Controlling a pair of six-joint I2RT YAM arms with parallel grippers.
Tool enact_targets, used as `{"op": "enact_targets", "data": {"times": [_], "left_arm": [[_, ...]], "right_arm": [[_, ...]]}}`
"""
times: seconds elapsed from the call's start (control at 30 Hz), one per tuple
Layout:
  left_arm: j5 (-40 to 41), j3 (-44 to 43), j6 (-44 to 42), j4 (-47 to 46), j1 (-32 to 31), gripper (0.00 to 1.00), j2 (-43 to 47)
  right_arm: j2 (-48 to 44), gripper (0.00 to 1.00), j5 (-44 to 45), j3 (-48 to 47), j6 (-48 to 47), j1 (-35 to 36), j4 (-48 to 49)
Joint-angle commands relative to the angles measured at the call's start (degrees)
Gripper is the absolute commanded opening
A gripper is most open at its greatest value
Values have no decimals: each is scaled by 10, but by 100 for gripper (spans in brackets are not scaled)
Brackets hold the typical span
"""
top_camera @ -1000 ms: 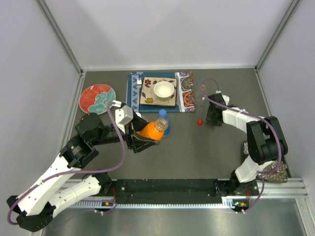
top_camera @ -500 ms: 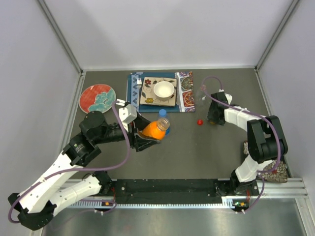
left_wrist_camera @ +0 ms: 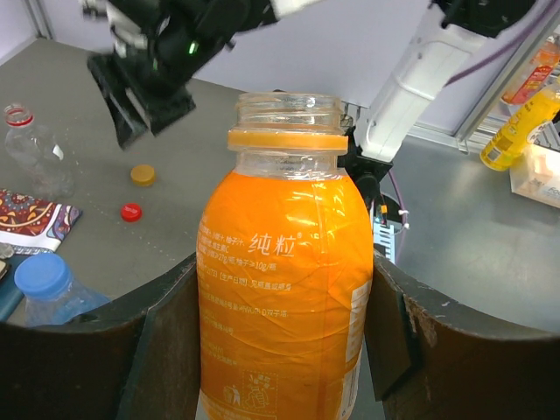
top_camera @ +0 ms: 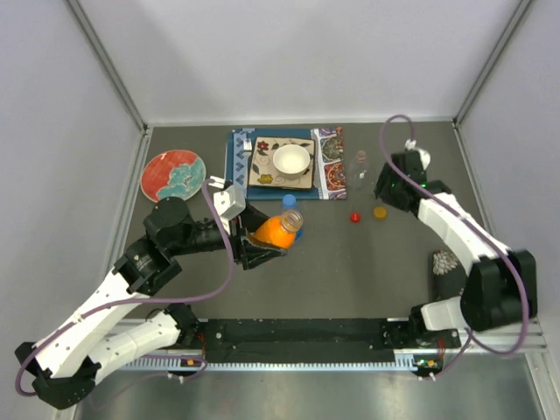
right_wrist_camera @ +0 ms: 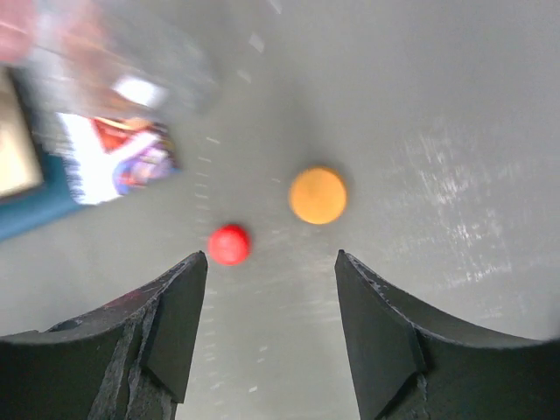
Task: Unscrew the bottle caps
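Orange one's done: the orange cap (right_wrist_camera: 318, 195) sits on the table just beside the red cap (right_wrist_camera: 229, 244). The right gripper (right_wrist_camera: 269, 260) hangs over them, jaws apart and empty. A second ago it was down by the red cap, narrower. The left gripper (left_wrist_camera: 282, 261) is clamped on the open orange juice bottle (left_wrist_camera: 280, 219), well left of the red cap. Next up, I'd guess, is the blue cap (left_wrist_camera: 42, 276), farther left, and it needs a firm grip.

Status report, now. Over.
Left gripper shut on orange bottle, neck bare. Right gripper open, empty, above orange cap and red cap. Blue cap on. Nothing blocking.
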State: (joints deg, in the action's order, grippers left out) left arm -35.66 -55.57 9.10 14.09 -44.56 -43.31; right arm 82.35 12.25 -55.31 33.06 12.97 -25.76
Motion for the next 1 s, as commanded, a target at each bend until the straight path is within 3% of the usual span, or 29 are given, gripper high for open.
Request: {"op": "enact_targets", "data": {"times": [0.0,0.1,0.2,0.23,0.43,0.53,0.8,0.97], "left_arm": [[3,-1,7,-35,0,38,-16],[4,-4,7,-48,-1,38,-33],[6,-13,7,-53,0,38,-55],[6,-20,7,-55,-1,38,-61],[2,-54,13,-64,-10,39,-116],[5,-66,10,-63,-20,39,-136],[28,-86,-6,-63,-55,40,-168],[34,-95,-15,-58,-62,40,-174]], "right_arm": [[-157,61,-27,-94,1,12,-35],[-252,63,-92,-94,-15,43,-10],[-323,77,-126,-94,-5,72,-1],[-338,80,-179,-96,9,74,9],[-387,91,-395,-101,64,79,92],[-382,93,-444,-108,76,105,107],[-345,98,-434,-111,52,216,97],[-333,97,-428,-112,42,237,92]]}}
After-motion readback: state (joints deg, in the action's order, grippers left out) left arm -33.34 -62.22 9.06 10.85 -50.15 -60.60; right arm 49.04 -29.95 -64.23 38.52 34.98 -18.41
